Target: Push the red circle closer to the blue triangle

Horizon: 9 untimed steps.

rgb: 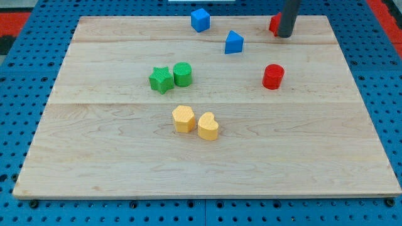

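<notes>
Our pale wooden worktop (pixel 207 169) fills most of the view, lying on a blue pegboard (pixel 19 75). Our dark rod comes down at the view's top right, and my tip (pixel 284 36) rests near the far edge, touching or just in front of a red block (pixel 274 24) whose shape we cannot make out, since the rod hides most of it. We carry no gripper, so nothing is pinched. The red circle (pixel 273 76) sits below the tip, well apart from it. The blue triangle (pixel 233 43) lies up and to the left of the circle. A blue cube (pixel 200 20) stands near the top edge. A green star (pixel 161 80) touches a green cylinder (pixel 183 74); a yellow hexagon and a yellow heart sit side by side at centre.
</notes>
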Tool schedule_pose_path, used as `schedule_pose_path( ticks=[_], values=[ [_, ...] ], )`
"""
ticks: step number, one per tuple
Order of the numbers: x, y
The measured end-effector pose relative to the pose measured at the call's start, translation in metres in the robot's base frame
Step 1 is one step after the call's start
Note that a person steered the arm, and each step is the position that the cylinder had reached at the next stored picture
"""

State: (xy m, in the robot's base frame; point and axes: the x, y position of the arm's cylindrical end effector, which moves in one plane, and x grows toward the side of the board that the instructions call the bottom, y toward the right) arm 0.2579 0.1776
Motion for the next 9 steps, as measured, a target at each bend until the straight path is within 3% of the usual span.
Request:
schedule_pose_path(
  ticks=[2, 4, 6, 7, 8, 9],
  values=[
    [0.007, 0.002],
    [0.14, -0.013],
    [0.116, -0.019],
    [0.167, -0.011],
    [0.172, -0.037],
    [0.135, -0.047]
  ],
)
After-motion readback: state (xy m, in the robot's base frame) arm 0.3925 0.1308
